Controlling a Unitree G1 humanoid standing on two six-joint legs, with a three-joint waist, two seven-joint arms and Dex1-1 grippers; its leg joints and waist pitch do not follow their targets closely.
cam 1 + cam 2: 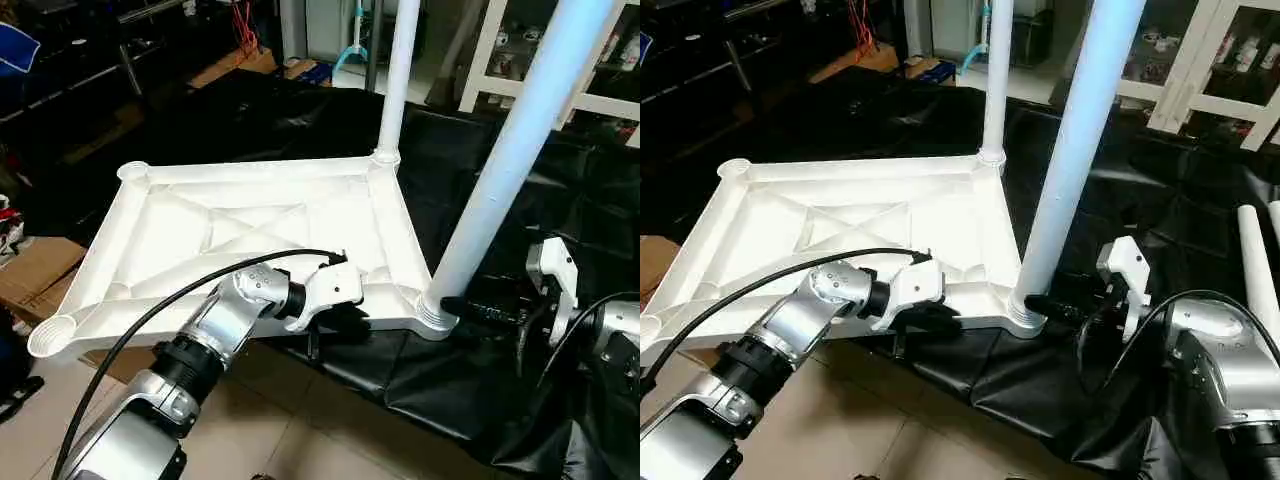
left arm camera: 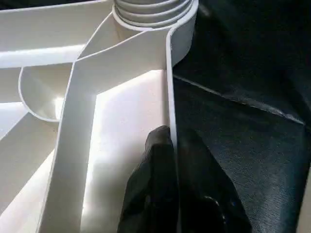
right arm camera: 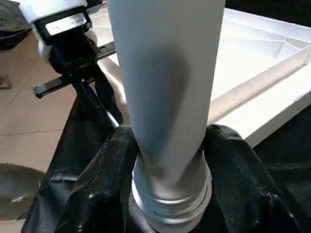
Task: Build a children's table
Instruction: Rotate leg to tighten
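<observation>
Left tool (image 2: 170,160) pinching tabletop (image 1: 250,215) rim, right tool (image 3: 167,160) fingers around leg (image 1: 510,160), black sheet (image 1: 420,370) beneath

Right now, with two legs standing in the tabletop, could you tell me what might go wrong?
1. The near leg leans, and threads show at its base, so it may cross-thread or tip in the right gripper.
2. The left gripper pinches only the thin rim of the tabletop; twisting the leg could make the top slip on the black cloth.

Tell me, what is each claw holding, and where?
Left gripper pinches the tabletop rim. Right gripper is around the near leg, just above its threaded base.
</observation>
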